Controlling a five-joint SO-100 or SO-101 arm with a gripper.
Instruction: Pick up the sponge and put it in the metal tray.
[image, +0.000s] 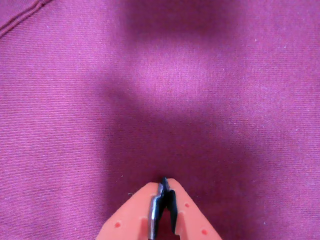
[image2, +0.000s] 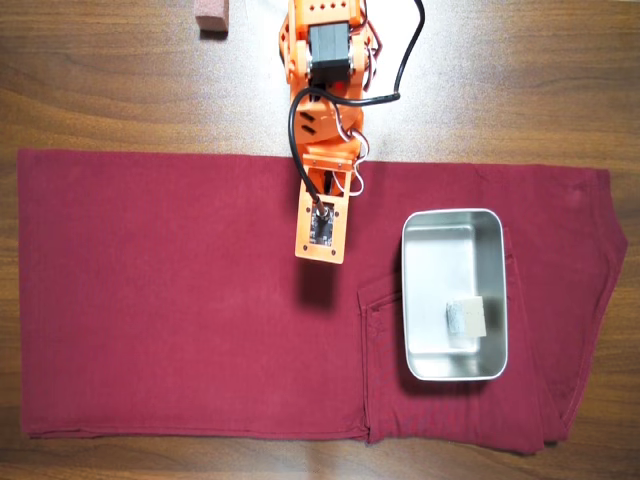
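The sponge (image2: 464, 316), a small beige block with a grey face, lies inside the shiny metal tray (image2: 418, 300), near its lower right part in the overhead view. The tray rests on the dark red cloth (image2: 170, 300), right of the arm. My orange gripper (image: 164, 186) is shut and empty, its jaws pressed together over bare cloth. In the overhead view the gripper (image2: 320, 255) hangs left of the tray, apart from it. Neither sponge nor tray shows in the wrist view.
A reddish-brown block (image2: 212, 15) sits on the wooden table (image2: 100, 80) at the top, left of the arm's base (image2: 325, 40). The cloth has a seam (image2: 362, 330) beside the tray and folds at its right end.
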